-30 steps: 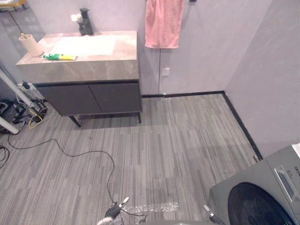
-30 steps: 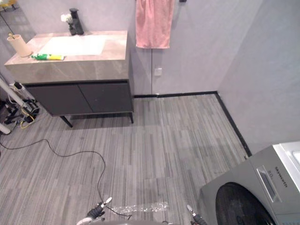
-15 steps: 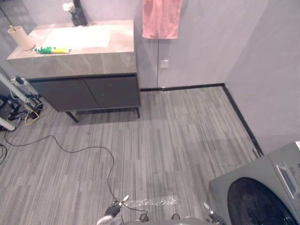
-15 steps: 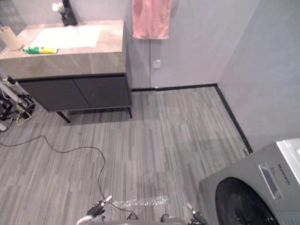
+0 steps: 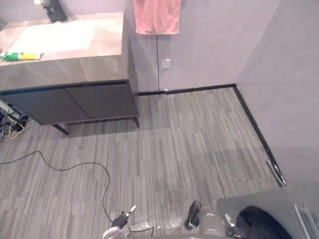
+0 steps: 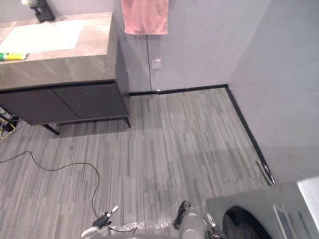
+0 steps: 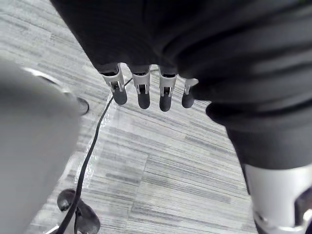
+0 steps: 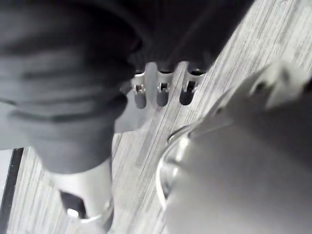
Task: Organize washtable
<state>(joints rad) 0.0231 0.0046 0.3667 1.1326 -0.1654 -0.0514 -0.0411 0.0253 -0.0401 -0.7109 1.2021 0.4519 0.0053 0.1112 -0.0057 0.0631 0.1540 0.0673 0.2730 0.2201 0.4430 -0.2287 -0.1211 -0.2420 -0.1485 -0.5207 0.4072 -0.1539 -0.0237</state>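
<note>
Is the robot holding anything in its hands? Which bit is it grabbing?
No, nothing is held. The left hand and the right hand both hang open above the floor. The green tube lies on the washtable, far from both hands.

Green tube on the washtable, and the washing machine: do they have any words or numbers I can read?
No text here can be read.
green tube on the washtable: any print is too small to read.
washing machine: its panel is too blurred to read.
pink towel: no words on it.
</note>
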